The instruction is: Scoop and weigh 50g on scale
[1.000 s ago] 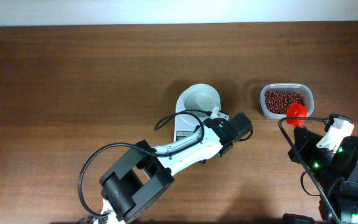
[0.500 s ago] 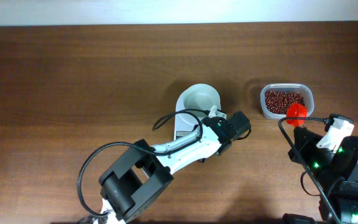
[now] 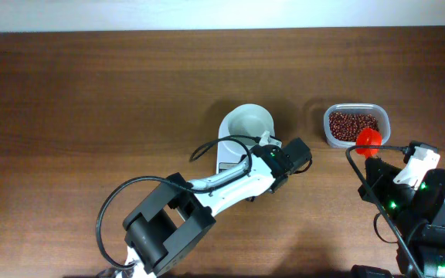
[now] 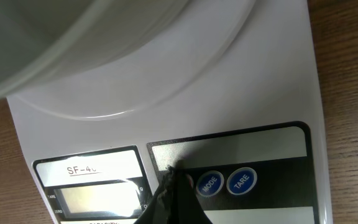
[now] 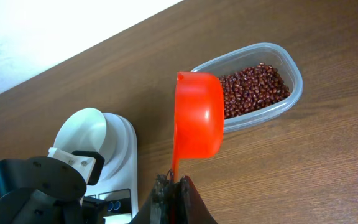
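From above: the small white flat digital scale (image 3: 231, 158) sits mid-table on the brown wooden table (image 3: 91, 100), with its round white bowl (image 3: 247, 123) on the far end. The left arm (image 3: 230, 181) reaches in diagonally from the lower left, and its black head covers the scale's near right corner, so the panel is mostly hidden. A black cable (image 3: 207, 147) loops over that side too. Well off to the right is a clear plastic rectangular container (image 3: 383, 127) holding the small dark reddish-brown beans (image 3: 351, 122). A red plastic scoop (image 3: 369, 138) hangs over its near edge, in front of the right arm (image 3: 427, 197).

Left wrist cam: the left gripper (image 4: 173, 186) has its fingers pressed together into one dark tip. That tip is touching the scale's panel just left of the blue MODE button (image 4: 208, 183), with TARE (image 4: 242, 181) beside it. It partly hides something round behind it. The grey display (image 4: 95, 199) is lower left, and the bowl is a blur up top.

Right wrist cam: the right gripper (image 5: 173, 199) is clamped on the scoop's handle. The cup is tipped on its side just in front of the container, so I can't see inside it. The scale and the left arm's head are at lower left.
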Available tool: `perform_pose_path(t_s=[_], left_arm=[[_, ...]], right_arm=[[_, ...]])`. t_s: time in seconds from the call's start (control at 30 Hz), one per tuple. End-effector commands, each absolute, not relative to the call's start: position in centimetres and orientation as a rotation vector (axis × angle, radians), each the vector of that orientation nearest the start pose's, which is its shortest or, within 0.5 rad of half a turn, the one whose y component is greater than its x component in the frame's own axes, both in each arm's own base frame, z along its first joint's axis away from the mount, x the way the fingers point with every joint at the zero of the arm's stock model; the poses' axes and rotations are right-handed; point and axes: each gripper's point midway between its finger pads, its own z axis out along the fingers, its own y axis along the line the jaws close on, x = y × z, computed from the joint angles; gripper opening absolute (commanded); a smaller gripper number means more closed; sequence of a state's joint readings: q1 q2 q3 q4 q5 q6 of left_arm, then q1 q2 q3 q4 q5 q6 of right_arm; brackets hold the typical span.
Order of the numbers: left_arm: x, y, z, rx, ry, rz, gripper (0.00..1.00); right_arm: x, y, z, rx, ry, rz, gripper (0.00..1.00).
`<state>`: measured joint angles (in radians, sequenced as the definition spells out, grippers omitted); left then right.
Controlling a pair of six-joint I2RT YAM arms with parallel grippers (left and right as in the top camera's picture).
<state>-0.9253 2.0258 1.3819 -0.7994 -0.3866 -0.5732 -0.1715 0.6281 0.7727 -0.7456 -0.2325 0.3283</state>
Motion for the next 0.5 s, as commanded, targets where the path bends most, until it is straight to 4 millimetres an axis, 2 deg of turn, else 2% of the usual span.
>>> perform_pose_path(t_s=[0.0,0.47], left_arm=[[28.91,-26.77,0.76,0.43,2.758,0.329,0.0],[28.9,-27.04,0.29,0.425,2.756,0.299,0.0]], right_arm=[[24.32,-0.46,23.55,0.398,2.115,0.322,0.04],[24.32,-0.45,23.55,0.398,2.115,0.323,0.04]])
